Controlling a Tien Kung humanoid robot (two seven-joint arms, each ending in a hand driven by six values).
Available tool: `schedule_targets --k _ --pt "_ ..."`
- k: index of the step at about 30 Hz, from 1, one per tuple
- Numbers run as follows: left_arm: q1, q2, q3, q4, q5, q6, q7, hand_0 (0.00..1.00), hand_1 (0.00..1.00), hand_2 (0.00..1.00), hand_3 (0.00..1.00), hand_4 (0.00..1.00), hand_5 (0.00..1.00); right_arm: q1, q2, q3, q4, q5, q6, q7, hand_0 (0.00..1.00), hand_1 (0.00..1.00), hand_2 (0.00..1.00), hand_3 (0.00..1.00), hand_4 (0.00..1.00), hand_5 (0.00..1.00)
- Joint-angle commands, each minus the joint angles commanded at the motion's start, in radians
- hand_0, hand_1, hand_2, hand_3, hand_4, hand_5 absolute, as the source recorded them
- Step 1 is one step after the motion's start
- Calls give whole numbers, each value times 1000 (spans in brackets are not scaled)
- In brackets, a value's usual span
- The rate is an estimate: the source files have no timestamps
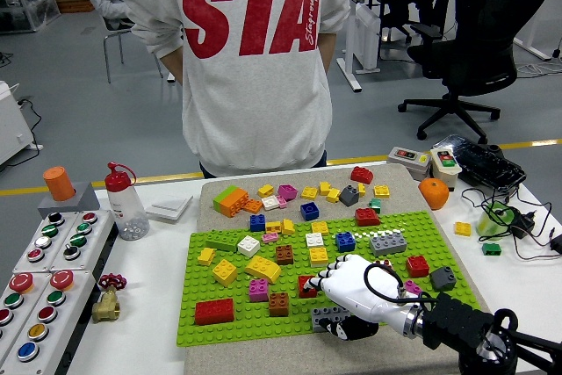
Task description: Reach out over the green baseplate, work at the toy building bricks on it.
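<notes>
Where the green baseplate [219,327] nears its front edge, right robot hand [347,292] open over grey brick [327,314].

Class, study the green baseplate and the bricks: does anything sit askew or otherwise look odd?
Yes. The large yellow brick on the green baseplate lies diagonally, out of line with the studs, and a small yellow brick lies apart on the white table, right of the baseplate.
</notes>
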Motion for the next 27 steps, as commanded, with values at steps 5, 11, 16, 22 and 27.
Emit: schedule_targets --k 5,11,16,22,27 --pt "-1 0 0 0 -1 0 -1 661 613 608 472 371 998 -23 -16 23 46 22 -40 5 566 625 624 680 663 354" --pt "-1 0 0 0 -1 1 -1 661 613 608 472 370 998 -46 -41 30 87 55 -99 27 516 584 580 583 557 315" --pt "-2 0 -1 0 2 0 2 661 613 609 472 370 998 -56 -53 25 97 67 -90 56 511 575 565 558 478 314" --pt "-2 0 -1 0 3 0 2 661 613 608 472 369 998 -63 -64 17 99 68 -50 78 516 584 576 560 502 348" --pt "-2 0 -1 0 4 0 2 661 613 608 471 369 998 -64 -65 10 94 62 -26 79 519 589 583 563 558 372"
